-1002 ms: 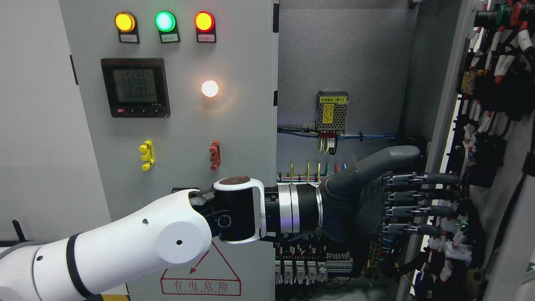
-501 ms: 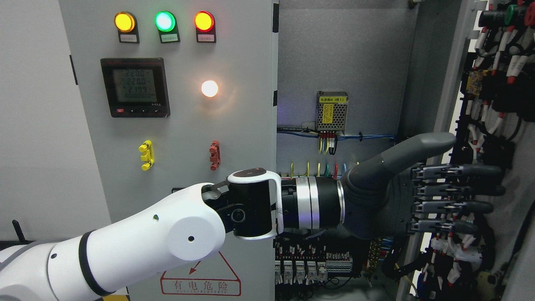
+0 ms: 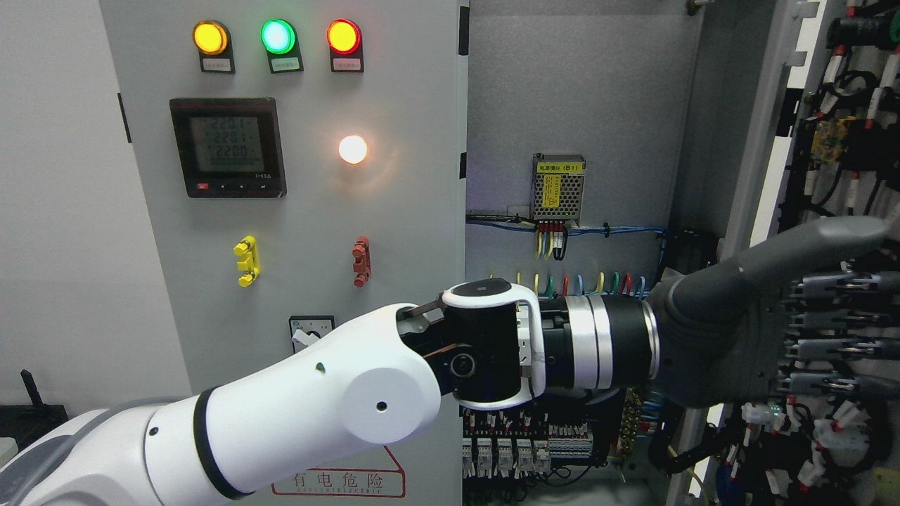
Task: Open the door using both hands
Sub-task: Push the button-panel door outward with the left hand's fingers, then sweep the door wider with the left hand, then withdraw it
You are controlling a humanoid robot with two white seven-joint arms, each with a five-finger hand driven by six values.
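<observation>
Door [image 3: 837, 176] at right, against outstretched left hand [image 3: 794, 337].

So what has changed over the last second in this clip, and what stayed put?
The left hand has travelled rightward, fingers extended flat against the inner side of the right door, which has swung further open, so more of the cabinet interior shows. Nothing was grasped or released. The meter readout changed slightly. The left door, its three indicator lamps and the white lamp are unchanged.
</observation>
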